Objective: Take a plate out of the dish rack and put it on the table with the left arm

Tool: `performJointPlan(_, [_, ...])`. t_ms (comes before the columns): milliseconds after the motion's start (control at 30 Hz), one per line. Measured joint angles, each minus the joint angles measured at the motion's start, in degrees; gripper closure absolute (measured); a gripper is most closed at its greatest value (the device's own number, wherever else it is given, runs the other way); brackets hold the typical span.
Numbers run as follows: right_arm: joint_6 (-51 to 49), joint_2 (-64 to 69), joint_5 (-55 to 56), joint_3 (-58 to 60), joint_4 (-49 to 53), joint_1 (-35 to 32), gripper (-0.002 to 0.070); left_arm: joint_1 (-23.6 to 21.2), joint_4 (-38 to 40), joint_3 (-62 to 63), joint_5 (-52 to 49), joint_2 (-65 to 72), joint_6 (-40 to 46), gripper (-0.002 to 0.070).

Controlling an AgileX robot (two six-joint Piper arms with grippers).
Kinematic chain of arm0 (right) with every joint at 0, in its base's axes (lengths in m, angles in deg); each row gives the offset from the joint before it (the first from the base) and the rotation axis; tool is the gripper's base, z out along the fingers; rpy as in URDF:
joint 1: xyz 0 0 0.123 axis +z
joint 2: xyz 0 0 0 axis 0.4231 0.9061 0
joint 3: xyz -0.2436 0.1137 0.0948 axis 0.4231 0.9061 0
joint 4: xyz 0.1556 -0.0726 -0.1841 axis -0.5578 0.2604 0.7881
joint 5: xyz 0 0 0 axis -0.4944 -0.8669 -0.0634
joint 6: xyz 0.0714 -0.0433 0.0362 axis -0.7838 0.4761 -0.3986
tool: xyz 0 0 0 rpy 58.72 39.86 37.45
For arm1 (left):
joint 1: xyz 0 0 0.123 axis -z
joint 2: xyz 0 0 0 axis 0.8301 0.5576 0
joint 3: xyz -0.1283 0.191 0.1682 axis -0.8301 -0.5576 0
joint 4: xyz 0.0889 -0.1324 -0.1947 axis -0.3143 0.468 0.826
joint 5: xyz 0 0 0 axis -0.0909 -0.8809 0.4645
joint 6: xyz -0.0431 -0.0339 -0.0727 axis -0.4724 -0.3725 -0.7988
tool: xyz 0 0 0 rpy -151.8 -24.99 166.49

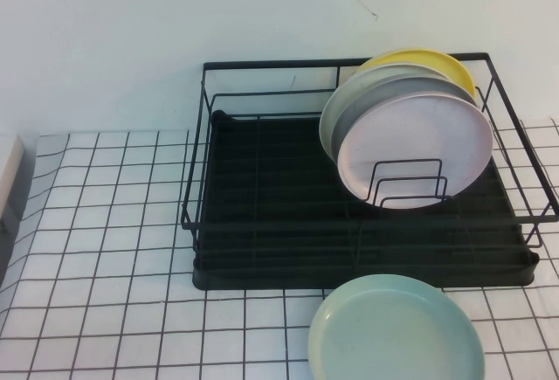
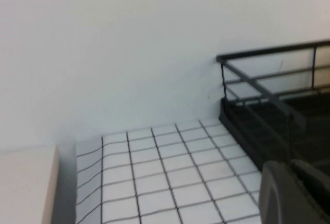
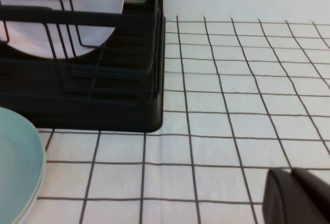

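The mint-green plate lies flat on the table just in front of the dish rack, toward its right end; its edge also shows in the right wrist view. Neither arm shows in the high view. My left gripper is well above the table beside the rack's left end, its dark fingers together and empty. My right gripper is well above the table to the right of the rack, fingers together and empty.
In the rack's right half stand a pale pink-lilac plate, a grey-blue plate behind it and a yellow plate at the back. A beige block sits at the table's far left edge. A white wall is behind.
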Motion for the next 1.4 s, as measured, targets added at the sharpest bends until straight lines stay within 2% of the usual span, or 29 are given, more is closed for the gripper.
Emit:
performJointPlan(67, [0.0,0.0,0.0,0.0,0.0,0.0,0.0679,0.0,-11.8,0.0,-1.1,0.0,-10.0,0.0677])
performJointPlan(100, [0.0,0.0,0.0,0.0,0.0,0.0,0.0679,0.0,-14.9,0.0,-1.7,0.0,-12.7,0.0677])
performJointPlan(233, [0.0,0.0,0.0,0.0,0.0,0.0,0.0679,0.0,-20.8,0.0,-5.6,0.0,-18.1,0.0677])
performJointPlan(467, [0.0,0.0,0.0,0.0,0.0,0.0,0.0679,0.0,-21.9,0.1,-15.4,0.0,-19.2,0.0677])
performJointPlan(967, [0.0,0.0,0.0,0.0,0.0,0.0,0.0679,0.0,-22.2,0.1,-16.0,0.0,-19.5,0.0677])
performJointPlan(1200, [0.0,0.0,0.0,0.0,0.0,0.0,0.0679,0.0,-22.8,0.2,-16.3,0.0,-23.5,0.0677])
performJointPlan(1400, [0.0,0.0,0.0,0.0,0.0,0.0,0.0679,0.0,-26.1,0.3,-16.7,0.0,-24.4,0.0677])
